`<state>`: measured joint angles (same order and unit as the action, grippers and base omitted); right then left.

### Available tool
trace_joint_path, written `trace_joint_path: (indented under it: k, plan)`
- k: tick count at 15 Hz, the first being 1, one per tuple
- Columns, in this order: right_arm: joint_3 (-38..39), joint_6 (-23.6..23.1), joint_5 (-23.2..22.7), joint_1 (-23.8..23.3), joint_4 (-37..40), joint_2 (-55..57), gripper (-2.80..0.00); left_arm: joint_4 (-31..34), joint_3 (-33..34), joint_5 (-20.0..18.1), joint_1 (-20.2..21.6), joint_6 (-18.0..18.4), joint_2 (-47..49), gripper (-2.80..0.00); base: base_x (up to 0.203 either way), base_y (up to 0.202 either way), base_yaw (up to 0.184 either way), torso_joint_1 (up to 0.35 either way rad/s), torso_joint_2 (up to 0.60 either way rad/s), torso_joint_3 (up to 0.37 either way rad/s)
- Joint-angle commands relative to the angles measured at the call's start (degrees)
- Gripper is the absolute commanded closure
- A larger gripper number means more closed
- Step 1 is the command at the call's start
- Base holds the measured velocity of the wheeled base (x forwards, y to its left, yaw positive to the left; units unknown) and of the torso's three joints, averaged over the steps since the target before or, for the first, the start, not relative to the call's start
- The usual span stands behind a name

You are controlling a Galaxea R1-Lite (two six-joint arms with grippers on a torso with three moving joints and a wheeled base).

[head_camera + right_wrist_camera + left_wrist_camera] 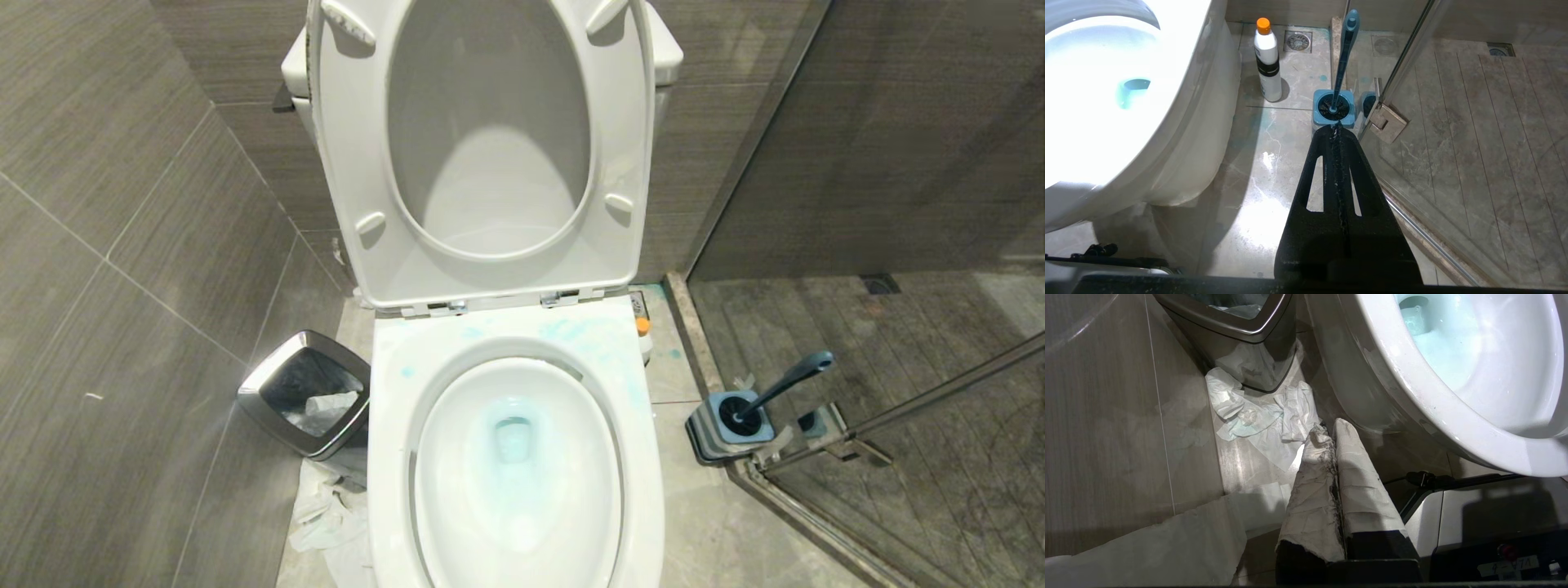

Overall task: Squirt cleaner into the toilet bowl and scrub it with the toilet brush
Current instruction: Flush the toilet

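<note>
Large white glossy ceramic toilet bowl (392,457) at centre of the head view, white hinged seat and lid (343,204) raised upright against the cistern. Pale turquoise-blue cleaner (514,437) tinting the water at the drain, with thin smears and dabs across the back of the flat rim near the chrome hinges.

To the right of the bowl, on the floor beside the glass shower door (898,163): slim dark teal-blue toilet brush (788,380), head down in its square light-blue-and-grey holder (718,429), handle leaning away from the bowl. From the right wrist camera, a white bottle with a black band and orange cap (1267,61) standing upright on the tiles between the bowl's base and the holder, near a small floor drain (1297,41).

To the left of the bowl: square steel waste bin (306,392) with paper inside, crumpled white tissue (1257,412) on the floor against it.

Left gripper (1329,428), fingers wrapped in white tape, pressed together and empty, low beside the bowl's outer wall, tips toward the tissue. Right gripper (1336,127), black, fingers closed on nothing, low over the tiles, tips pointing at the holder. Neither arm visible from the head camera.
</note>
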<state>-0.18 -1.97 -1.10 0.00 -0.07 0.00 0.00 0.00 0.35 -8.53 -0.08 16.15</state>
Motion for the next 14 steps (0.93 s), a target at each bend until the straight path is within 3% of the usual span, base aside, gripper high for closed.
trace_joint_path:
  k: [1, 14]
  plan:
    - [0.01, -0.05, -0.05, 0.00, -0.01, 0.09, 0.00, 0.00, 0.09, 0.00, 0.01, -0.10, 0.11, 0.00, 0.000, 0.000, 0.000, 0.000, 0.00, 0.000]
    - [0.01, -0.05, -0.05, 0.00, -0.01, 0.09, 0.00, 0.00, 0.09, 0.00, 0.01, -0.02, 0.11, 0.00, 0.000, 0.000, 0.000, 0.000, 0.00, 0.000]
